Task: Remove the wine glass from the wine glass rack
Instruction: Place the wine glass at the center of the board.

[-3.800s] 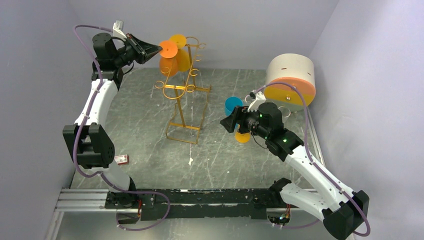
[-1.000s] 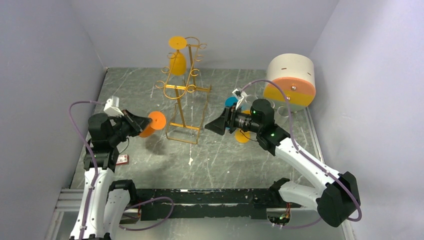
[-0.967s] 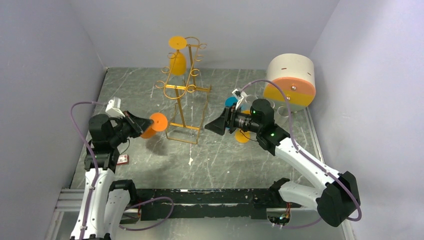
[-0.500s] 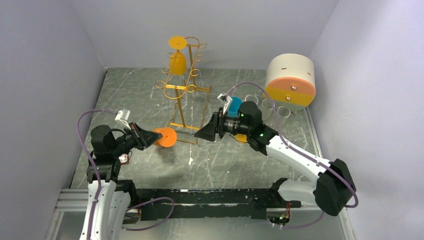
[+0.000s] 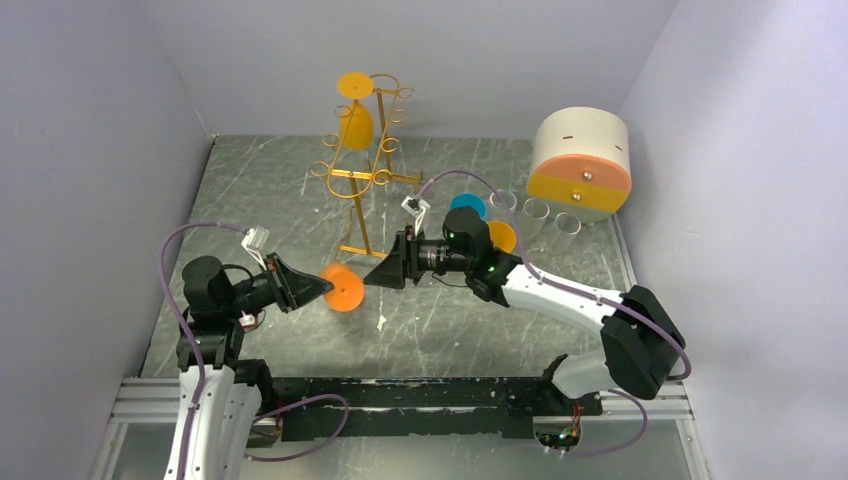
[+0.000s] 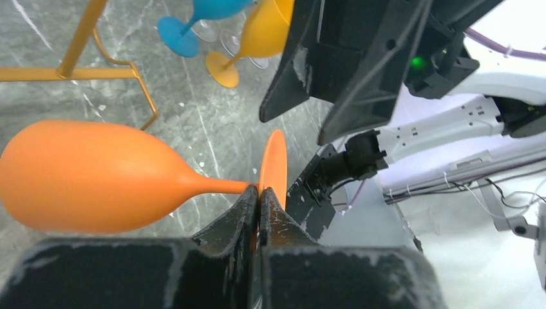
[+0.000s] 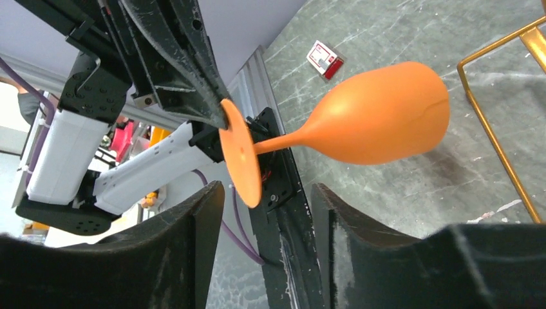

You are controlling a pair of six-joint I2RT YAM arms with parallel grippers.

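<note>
Wine glass in opaque orange (image 5: pixel 343 288), which hung at the top of the tall gold wire rack (image 5: pixel 366 177) a few seconds ago, now hangs upside down in the air low over the near middle of the grey marbled desk (image 5: pixel 280 190), clear of the rack's base. The left tool (image 5: pixel 322 286) is clamped shut on the rim of its foot disc. Within the last second the left arm brings it down and inward, while the right tool (image 5: pixel 370 279) swings across from the right side of the desk and its jaws narrow. They stand apart now, one on each side of the foot disc, and the right wrist view shows no contact yet. Judged from that, the removal itself is done, and this looks like a handover in the making rather than another pull at the rack. Counted: one rack; one yellow-orange wine glass (image 5: pixel 353 127) hanging upside down on it; one orange glass in the left tool. On the right of the desk there are one blue wine glass (image 5: pixel 466 205), a second yellow-orange wine glass (image 5: pixel 501 236) and three clear glasses (image 5: pixel 536 208). Further off are one white drum (image 5: pixel 582 135) with orange and green bands, and one small red-and-white card (image 7: pixel 325 59).
</note>
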